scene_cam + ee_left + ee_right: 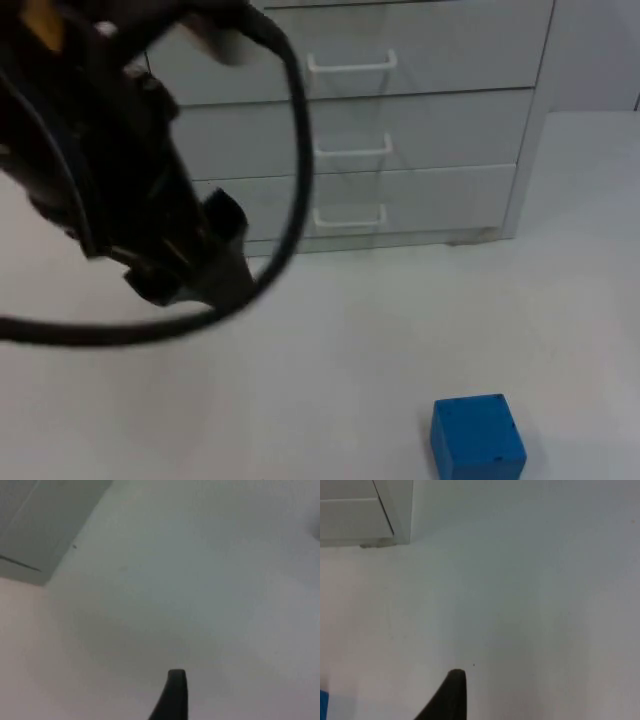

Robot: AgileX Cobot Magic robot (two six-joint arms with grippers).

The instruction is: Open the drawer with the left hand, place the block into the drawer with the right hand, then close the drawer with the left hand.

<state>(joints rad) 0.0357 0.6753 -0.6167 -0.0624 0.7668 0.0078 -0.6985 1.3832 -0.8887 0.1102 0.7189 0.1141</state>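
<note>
Left gripper (190,275), jaws part open, hovers over the table (330,350) before the closed drawers (350,215); blue block (478,437) lies apart.

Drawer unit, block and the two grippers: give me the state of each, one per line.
Drawer unit: all three drawers shut.
Blue block: resting on the table, untouched, apart from the unit.
Left gripper: above the table, left of the handles, holding nothing.
Right gripper: waiting over the table.
</note>
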